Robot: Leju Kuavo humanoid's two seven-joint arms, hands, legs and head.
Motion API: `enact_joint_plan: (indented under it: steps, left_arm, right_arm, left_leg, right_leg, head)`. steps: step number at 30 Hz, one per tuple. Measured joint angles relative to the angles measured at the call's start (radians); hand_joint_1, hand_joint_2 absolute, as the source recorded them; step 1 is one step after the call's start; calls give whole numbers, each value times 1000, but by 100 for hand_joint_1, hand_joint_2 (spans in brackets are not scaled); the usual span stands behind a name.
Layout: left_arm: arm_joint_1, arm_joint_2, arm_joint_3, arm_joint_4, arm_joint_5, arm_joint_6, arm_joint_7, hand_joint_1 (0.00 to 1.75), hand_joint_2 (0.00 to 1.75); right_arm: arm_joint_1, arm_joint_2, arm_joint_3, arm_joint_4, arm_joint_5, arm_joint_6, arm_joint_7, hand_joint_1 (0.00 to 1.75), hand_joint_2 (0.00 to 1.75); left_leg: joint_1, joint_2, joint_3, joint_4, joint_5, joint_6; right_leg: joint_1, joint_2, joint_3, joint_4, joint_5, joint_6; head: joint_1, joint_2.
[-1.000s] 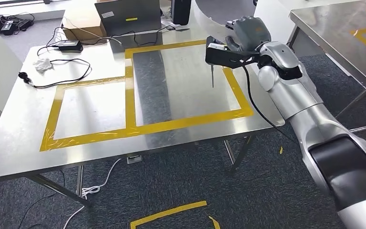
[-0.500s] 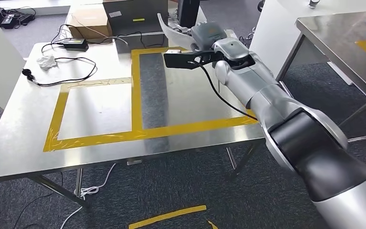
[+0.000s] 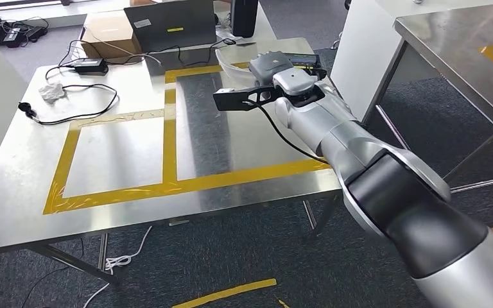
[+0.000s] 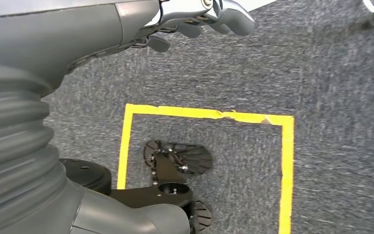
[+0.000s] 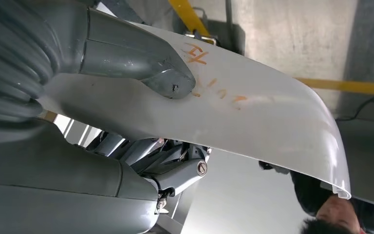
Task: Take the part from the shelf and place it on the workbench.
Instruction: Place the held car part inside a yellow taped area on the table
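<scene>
The part is a thin white curved sheet with orange writing. My right hand grips it, the thumb pressed on its face. In the head view the part pokes out from under that hand, low over the far edge of the right yellow-taped rectangle on the steel workbench. I cannot tell whether it touches the surface. My left hand hangs over grey carpet with nothing in it, fingers loosely apart.
At the bench's far edge stand a laptop, a cardboard box, a power adapter with cables and a black box. A second steel table stands to the right. A person's head is close by.
My right arm has swung left over the bench, bringing the part from above the right tape edge down toward the far edge of the taped rectangle. The camera also shifted slightly.
</scene>
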Motion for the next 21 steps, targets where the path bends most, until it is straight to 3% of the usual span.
enact_joint_plan:
  steps: [5, 12, 20, 21]
  left_arm:
    - [0, -2, 0, 0, 1, 13, 7, 0, 175]
    - [1, -8, 1, 0, 4, 53, 56, 0, 175]
    - [1, -11, 1, 0, -4, 51, 52, 0, 175]
    - [1, -12, 1, 0, -5, 46, 47, 0, 175]
  right_arm:
    - [48, 19, 4, 19, -14, -30, 22, 175, 175]
    - [130, 30, 4, 33, -14, -72, 52, 175, 175]
    - [173, 38, 4, 46, -11, -72, 55, 175, 175]
    - [179, 38, 4, 47, -11, -75, 53, 131, 175]
  left_leg:
    - [2, -1, 1, -2, 0, -13]
    - [0, -1, -1, 1, -1, -11]
    - [-1, -2, -3, 4, -2, -10]
    - [-1, -1, -3, 4, -2, -9]
  right_leg:
    - [1, -1, 1, 0, -1, -1]
    - [0, -2, 2, -1, 0, 0]
    - [-1, -2, 3, -3, 1, 2]
    - [-1, -2, 3, -4, 1, 3]
  head:
    - [0, 0]
    - [0, 0]
    - [0, 0]
    - [0, 0]
